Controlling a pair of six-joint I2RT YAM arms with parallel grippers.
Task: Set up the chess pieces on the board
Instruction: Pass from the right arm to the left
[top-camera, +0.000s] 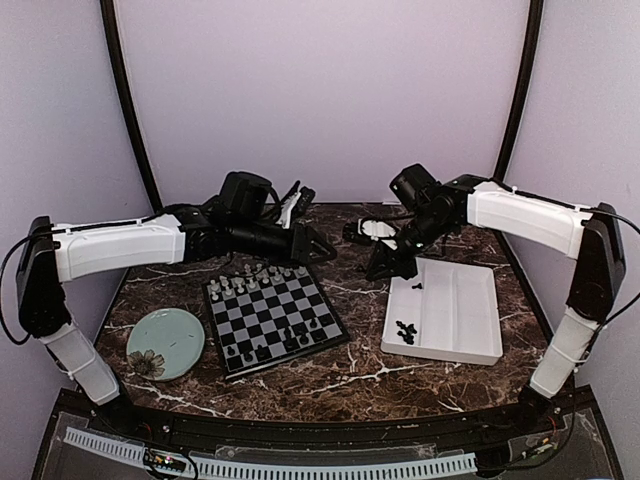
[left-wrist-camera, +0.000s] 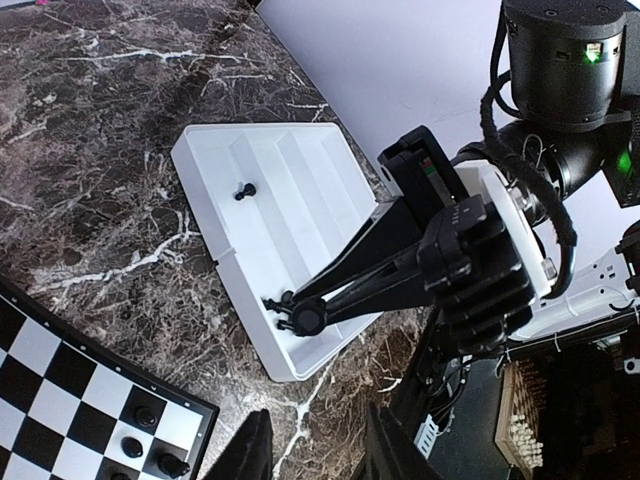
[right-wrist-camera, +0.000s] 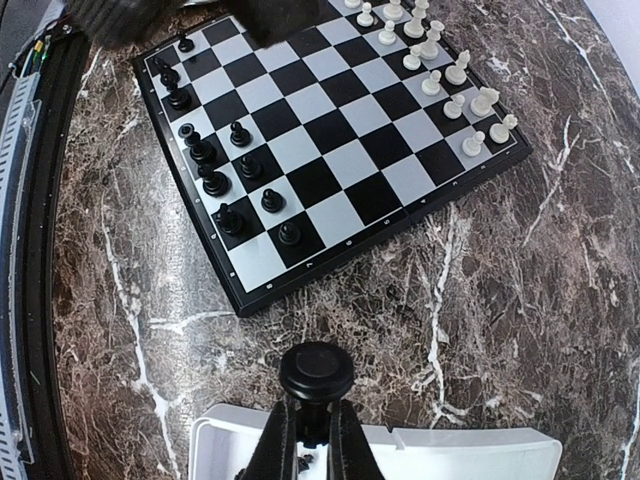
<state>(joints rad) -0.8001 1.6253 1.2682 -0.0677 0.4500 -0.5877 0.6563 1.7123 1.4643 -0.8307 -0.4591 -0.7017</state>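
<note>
Chess pieces (right-wrist-camera: 213, 183) are partly set out. On the board (right-wrist-camera: 330, 150), the cream ones fill two rows along the edge at the upper right of the right wrist view and look complete, though the frame cuts that corner off. The black ones stand along the opposite edge, at the upper left of that view, with about a dozen in two uneven rows and some squares bare. More black ones are off the board in the white tray (left-wrist-camera: 300, 170). A small cluster lies in its near corner at the lower middle of the left wrist view, and one sits alone toward the upper left of the tray. I judge the white side done and the black side unfinished, with those few left to carry over.

The right gripper (left-wrist-camera: 305, 318) hangs by the tray's near corner, just beside the cluster. Its fingers are drawn close together with a round black shape at their tips. Whether that is a clamped piece or part of the gripper, I cannot tell. The board lies well apart from it, across bare marble table (right-wrist-camera: 500, 300).

The left gripper (left-wrist-camera: 318, 450) shows only at the bottom edge of its own view, fingers apart and holding nothing. In the top view it hovers beyond the far edge of the board. A pale green plate (top-camera: 165, 343) sits at the lower left.
</note>
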